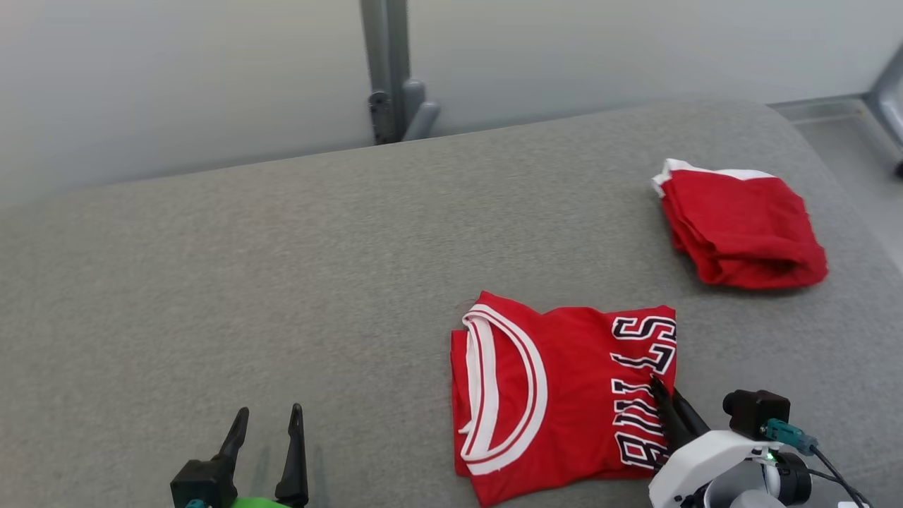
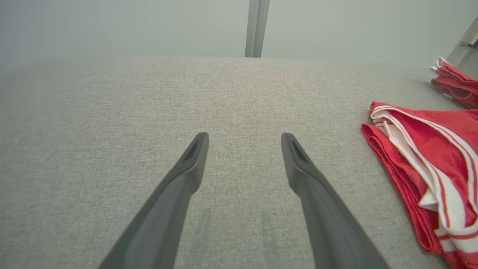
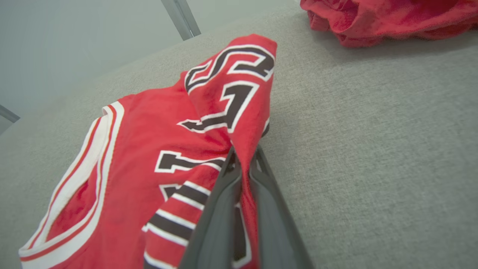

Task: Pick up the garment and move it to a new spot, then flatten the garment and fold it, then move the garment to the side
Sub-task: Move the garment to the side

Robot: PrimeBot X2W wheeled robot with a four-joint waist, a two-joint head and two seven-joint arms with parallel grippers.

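Red fabric made up the task's garment, a jersey [image 1: 564, 367] with a white-banded neckline and black letters edged in white, which lay folded into a rough rectangle on the grey cloth-covered surface [image 1: 282, 268], in the near right part of the head view. Its neckline faced the robot's left and its lettered edge faced the right. The right gripper [image 1: 659, 386] had its two dark fingers pressed together on that lettered edge, and the right wrist view showed a ridge of red cloth pinched between them and drawn up off the surface, the letters creasing over the fold, while the neckline side of the jersey lay flat. The left gripper [image 1: 270, 409] sat at the lower left of the head view, well apart from the jersey, its fingers spread wide with nothing between them; in the left wrist view they pointed across bare grey cloth, with faint shadows beneath them, and the jersey's layered neckline edge lay off to that view's right. A second red garment [image 1: 744, 226], folded into a thicker bundle with a white strip along its far edge, rested farther back and to the right, near the surface's rounded corner and clear of the jersey. Behind the surface a grey metal post [image 1: 386, 70] stood against a pale wall.
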